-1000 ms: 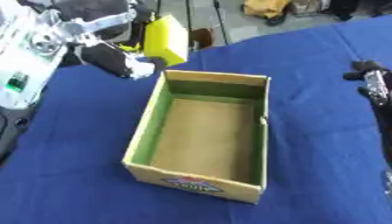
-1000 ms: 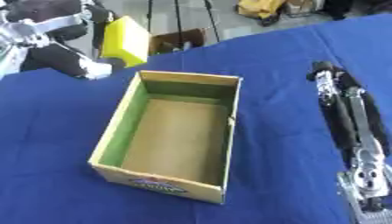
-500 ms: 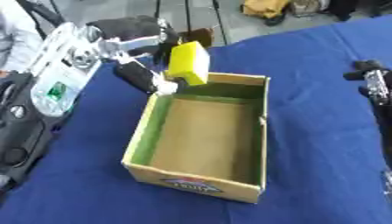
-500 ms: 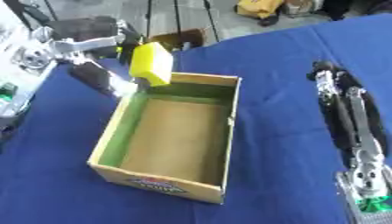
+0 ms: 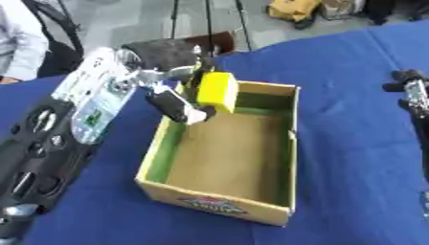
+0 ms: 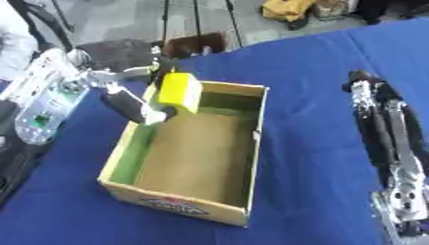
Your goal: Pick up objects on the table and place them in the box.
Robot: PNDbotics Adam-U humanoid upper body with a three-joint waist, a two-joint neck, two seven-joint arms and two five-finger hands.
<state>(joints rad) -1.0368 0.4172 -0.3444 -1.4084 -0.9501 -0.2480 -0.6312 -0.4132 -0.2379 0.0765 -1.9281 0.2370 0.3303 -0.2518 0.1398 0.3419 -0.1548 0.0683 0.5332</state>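
Observation:
A yellow block (image 5: 217, 91) hangs over the far left corner of the open cardboard box (image 5: 289, 143), just above its green-lined inside. My left hand (image 5: 178, 103) is shut on the block, fingers curled round its left side, with the arm reaching in from the left. The box floor is bare brown card. My right hand (image 6: 394, 139) hovers over the right side of the blue table, fingers pointing away and straight, holding nothing.
The blue cloth table (image 5: 352, 67) spreads around the box. Beyond its far edge are tripod legs and a yellow bag (image 5: 293, 9) on the floor. A person's sleeve (image 5: 16, 43) shows at the far left.
My left hand has carried the yellow block rightward and down, from beyond the box's far left corner to over its inside. The right hand has stayed put.

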